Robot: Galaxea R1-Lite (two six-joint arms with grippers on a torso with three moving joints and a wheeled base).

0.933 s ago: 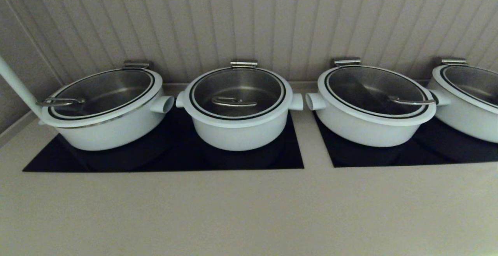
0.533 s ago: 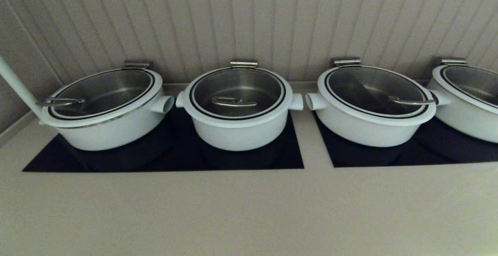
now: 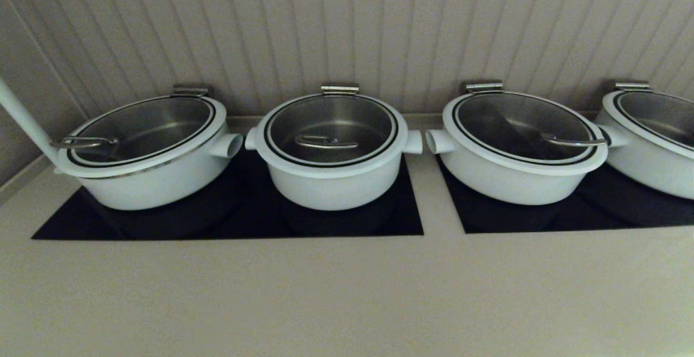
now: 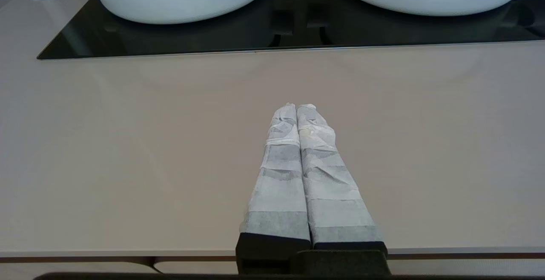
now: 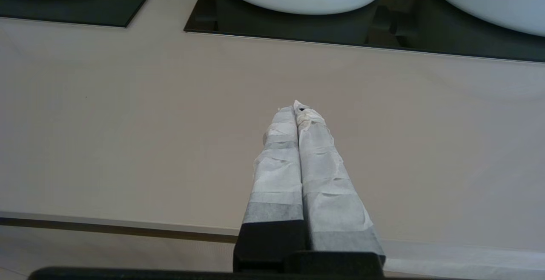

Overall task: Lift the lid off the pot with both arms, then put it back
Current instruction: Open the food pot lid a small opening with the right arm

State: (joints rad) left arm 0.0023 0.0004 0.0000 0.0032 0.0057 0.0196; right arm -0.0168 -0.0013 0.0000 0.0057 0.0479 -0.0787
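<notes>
We have not begun the lift yet: the lid (image 3: 331, 132) sits flat on the pot (image 3: 332, 183), just left of centre in the head frame, second in a row of white pots on the black cooktops (image 3: 238, 216). Neither arm shows in that frame.

To do the approach well, we judge both claws must first part their fingers, then rise over the table (image 3: 347, 297) edge and come in from either side of the pot. The curved steel handle (image 3: 325, 142) at the lid's centre is slim, so we should meet it squarely and lift level, since glass could slide or tip.

The wrist views show what the head view lacks. The left claw (image 4: 296, 106) has its taped fingers pressed together, low over the near table edge. The right claw (image 5: 294, 105) is likewise closed on nothing, equally far back. They show only the pots' lower walls, never the lid.
</notes>
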